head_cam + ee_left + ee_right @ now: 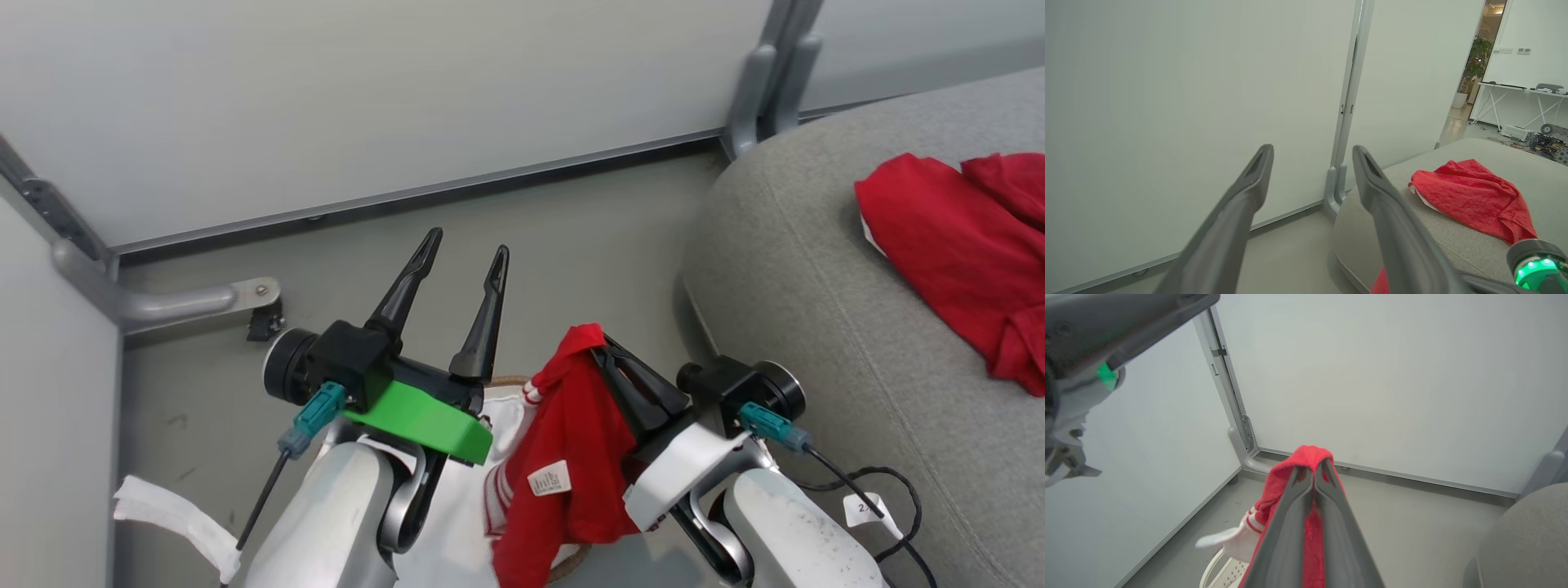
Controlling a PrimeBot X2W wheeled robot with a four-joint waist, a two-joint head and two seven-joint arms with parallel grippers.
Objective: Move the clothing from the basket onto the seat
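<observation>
The right gripper [1312, 469] has its jaws pinched tight on a fold of the red garment with the white sleeve [575, 425]. The cloth is bunched over the finger ends and hangs from there in a loose drape. The sleeve, with its red-and-white striped cuff, dangles on the left side of the garment, and a small white label [549, 478] shows on the red. Directly underneath sits the white perforated basket [1224, 575], its brown woven rim peeping out behind the cloth in the head view. The bottom of the garment seems to reach down to that rim, though the arms cover too much to tell whether it touches.

The left gripper [466, 242] is just beside the hanging garment, on its left. Its jaws are spread wide with nothing between them, and its fingers point toward the white partition wall [367, 98].

Off to the right is the grey upholstered seat [816, 327], its rounded edge close by the right arm. The other red garment [955, 245] lies crumpled on top of the cushion, well apart from the basket, with a sliver of white at its near edge. Bare grey floor [588, 229] runs between the basket and the wall, and a metal post [767, 73] stands where the panels meet, just behind the seat.
</observation>
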